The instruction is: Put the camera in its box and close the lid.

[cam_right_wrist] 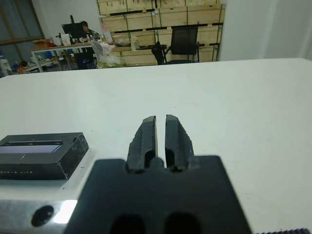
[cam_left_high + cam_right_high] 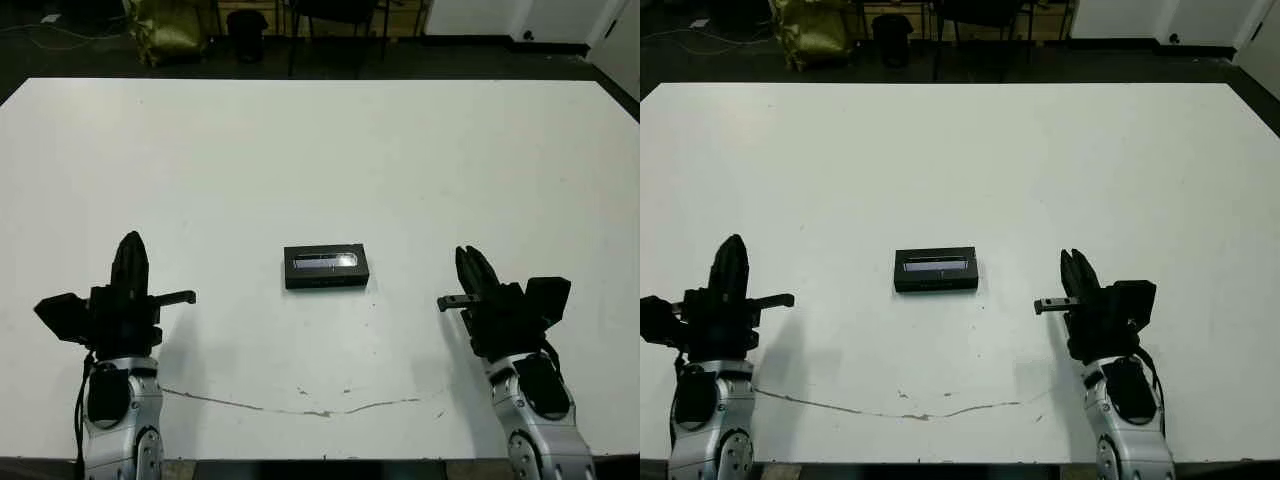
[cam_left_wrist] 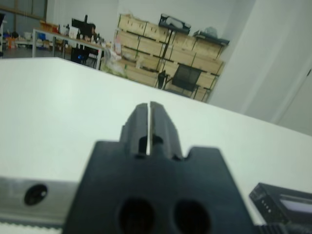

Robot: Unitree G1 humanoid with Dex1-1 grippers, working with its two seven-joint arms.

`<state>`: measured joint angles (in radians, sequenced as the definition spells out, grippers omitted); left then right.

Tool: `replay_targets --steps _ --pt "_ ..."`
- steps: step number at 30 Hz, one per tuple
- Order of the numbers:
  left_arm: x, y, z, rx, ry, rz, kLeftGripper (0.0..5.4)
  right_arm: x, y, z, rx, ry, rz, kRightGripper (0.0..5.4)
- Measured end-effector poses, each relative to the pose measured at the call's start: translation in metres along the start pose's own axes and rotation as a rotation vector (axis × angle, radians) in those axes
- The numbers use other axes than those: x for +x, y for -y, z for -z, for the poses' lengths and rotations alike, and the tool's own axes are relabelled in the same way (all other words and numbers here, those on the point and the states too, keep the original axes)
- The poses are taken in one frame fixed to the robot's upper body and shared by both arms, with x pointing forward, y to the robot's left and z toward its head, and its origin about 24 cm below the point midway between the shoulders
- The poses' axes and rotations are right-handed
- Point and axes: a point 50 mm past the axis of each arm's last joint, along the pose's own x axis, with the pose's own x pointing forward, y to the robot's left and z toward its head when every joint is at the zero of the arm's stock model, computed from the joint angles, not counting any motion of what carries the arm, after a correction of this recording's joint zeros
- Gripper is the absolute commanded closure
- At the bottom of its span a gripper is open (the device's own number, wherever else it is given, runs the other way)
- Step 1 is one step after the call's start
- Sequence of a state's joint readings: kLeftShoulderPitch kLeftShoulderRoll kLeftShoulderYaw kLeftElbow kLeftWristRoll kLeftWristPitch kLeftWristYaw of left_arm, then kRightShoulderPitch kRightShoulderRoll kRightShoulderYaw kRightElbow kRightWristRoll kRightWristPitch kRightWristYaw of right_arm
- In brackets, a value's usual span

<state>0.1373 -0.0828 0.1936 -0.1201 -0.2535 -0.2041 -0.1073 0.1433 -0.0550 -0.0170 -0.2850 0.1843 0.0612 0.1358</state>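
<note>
The lid (image 2: 326, 265) is seen seated on the box at the middle of the white table (image 2: 320, 150), so the task is judged done; the camera cannot be seen and is presumably inside. The left gripper (image 2: 130, 250) and right gripper (image 2: 472, 262) are held well apart from it, fingers pressed together, nothing gripped. Only a flush seating remains to be confirmed. The lid is matte black, rectangular, with a glossy bluish-grey strip.

White tabletop (image 2: 320, 150), scuffed, with a thin dark crack line (image 2: 300, 408) running along the near edge. Beyond the far edge: dark floor, a yellowish-green bag (image 2: 165, 28), chair legs. Wrist views show stacked wooden crates (image 3: 161, 48), a black office chair (image 1: 184, 43), a seated person (image 1: 86, 28) at a distant desk.
</note>
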Motion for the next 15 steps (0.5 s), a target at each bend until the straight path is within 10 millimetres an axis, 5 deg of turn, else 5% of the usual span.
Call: replay_targets --steps 15 --pt "0.008 0.010 -0.011 0.060 -0.035 0.155 5.38 -0.001 -0.005 -0.003 0.004 -0.018 0.003 5.40"
